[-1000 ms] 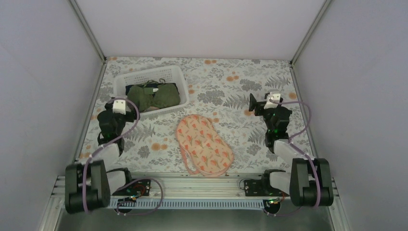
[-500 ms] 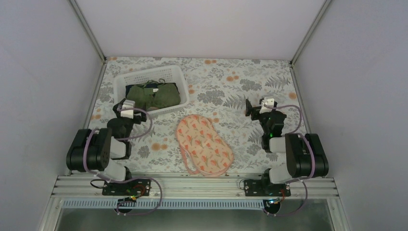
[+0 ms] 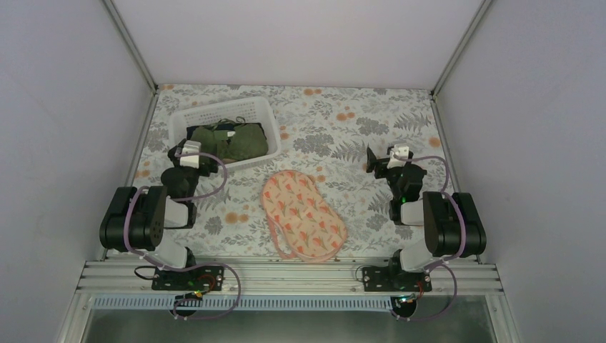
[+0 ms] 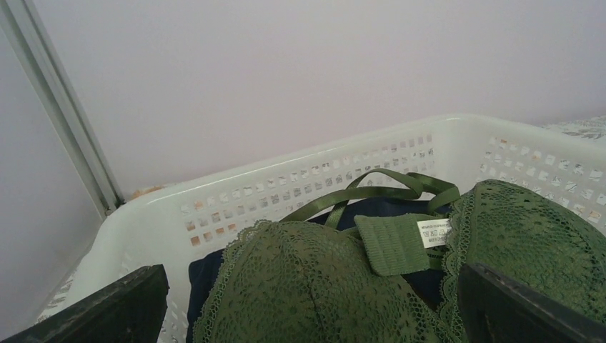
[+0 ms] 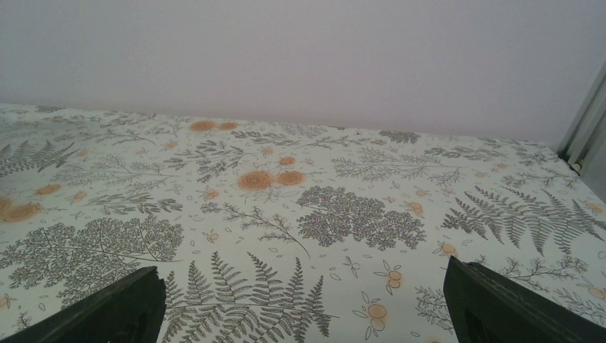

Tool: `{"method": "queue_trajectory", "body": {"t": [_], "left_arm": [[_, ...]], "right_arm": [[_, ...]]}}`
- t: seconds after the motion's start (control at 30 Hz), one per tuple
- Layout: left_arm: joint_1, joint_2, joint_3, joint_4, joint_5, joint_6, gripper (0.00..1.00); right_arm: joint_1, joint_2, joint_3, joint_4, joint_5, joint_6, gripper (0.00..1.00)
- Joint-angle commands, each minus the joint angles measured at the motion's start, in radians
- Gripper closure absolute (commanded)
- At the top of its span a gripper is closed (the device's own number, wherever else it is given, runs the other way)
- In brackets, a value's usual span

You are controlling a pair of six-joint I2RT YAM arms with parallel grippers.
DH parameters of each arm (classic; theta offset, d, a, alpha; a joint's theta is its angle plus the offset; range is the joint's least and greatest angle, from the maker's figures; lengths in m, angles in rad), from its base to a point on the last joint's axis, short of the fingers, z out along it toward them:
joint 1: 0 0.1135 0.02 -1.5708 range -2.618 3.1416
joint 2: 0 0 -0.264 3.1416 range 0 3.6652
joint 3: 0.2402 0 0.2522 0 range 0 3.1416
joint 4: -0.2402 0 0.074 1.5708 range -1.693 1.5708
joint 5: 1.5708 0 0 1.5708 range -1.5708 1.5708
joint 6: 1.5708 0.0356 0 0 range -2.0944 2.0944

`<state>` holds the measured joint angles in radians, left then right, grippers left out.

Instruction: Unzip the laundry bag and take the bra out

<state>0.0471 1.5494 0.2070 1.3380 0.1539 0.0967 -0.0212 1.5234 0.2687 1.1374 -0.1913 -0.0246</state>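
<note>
Two spread, empty hands. Looks finished: left hand facing the bra, put in the basket; right hand over the bench, apart from the flat laundry bag.

Bare table rings the laundry bag; the basket stands just beside the left claw.
</note>
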Motion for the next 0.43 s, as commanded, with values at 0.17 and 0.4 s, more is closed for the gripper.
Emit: {"method": "queue_trajectory", "body": {"t": [0.17,0.4], "left_arm": [[-0.004,0.009,0.008,-0.024,-0.013,0.014,0.0],[-0.005,0.009,0.009,-0.024,-0.014,0.014,0.0]], "right_arm": [[-0.008,0.003,0.015,0.05,0.005,0.006,0.0],[-0.012,0.005,0.02,0.048,0.009,0.014,0.0]]}}
